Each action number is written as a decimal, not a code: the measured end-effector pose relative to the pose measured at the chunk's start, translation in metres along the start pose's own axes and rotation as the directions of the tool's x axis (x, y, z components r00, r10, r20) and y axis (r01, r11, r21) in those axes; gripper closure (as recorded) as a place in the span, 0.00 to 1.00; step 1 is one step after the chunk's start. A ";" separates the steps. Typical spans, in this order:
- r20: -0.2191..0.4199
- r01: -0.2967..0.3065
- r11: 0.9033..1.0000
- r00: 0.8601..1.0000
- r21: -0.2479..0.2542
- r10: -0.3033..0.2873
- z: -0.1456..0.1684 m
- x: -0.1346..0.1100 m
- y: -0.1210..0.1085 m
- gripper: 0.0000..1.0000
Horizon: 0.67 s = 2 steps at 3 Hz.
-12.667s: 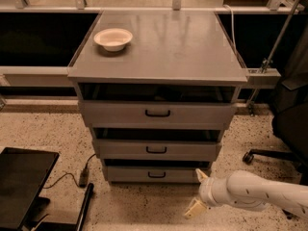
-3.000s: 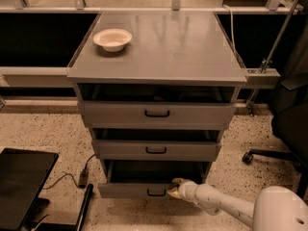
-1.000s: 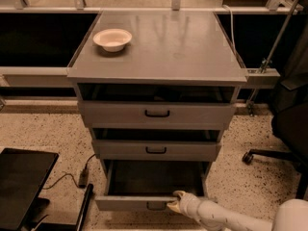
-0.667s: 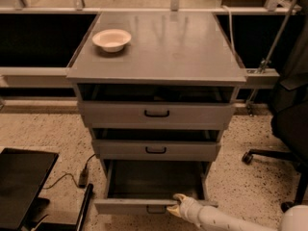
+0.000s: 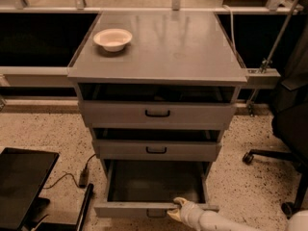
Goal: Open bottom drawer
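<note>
The bottom drawer [image 5: 130, 209] is the lowest grey front of the three-drawer cabinet. It stands pulled far out toward me, and its dark inside [image 5: 154, 182] looks empty. Its small black handle [image 5: 156, 213] shows just below the front's top edge. My gripper [image 5: 176, 209] is at the drawer front, just right of the handle, at the bottom of the camera view. The white arm runs off to the lower right. The middle drawer [image 5: 156, 149] and the top drawer [image 5: 157, 113] are pushed in.
A white bowl [image 5: 112, 38] sits on the cabinet top at the back left. A black office chair [image 5: 288, 129] stands at the right. A black flat device [image 5: 21, 186] and a cable [image 5: 72, 177] lie on the speckled floor at the left.
The bottom drawer has slid out from nearly shut to far open, with the gripper moving toward me at its front. In the last second it came out a little more.
</note>
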<state>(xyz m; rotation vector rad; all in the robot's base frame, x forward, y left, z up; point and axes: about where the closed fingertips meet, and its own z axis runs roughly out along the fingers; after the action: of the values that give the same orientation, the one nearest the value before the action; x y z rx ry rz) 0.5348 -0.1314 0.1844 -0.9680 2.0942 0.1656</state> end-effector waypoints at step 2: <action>0.000 0.000 1.000 1.000 0.000 0.000 -0.003 -0.003 -0.001 0.81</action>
<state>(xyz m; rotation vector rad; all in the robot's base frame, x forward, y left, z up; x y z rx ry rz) 0.5348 -0.1314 0.1888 -0.9680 2.0941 0.1657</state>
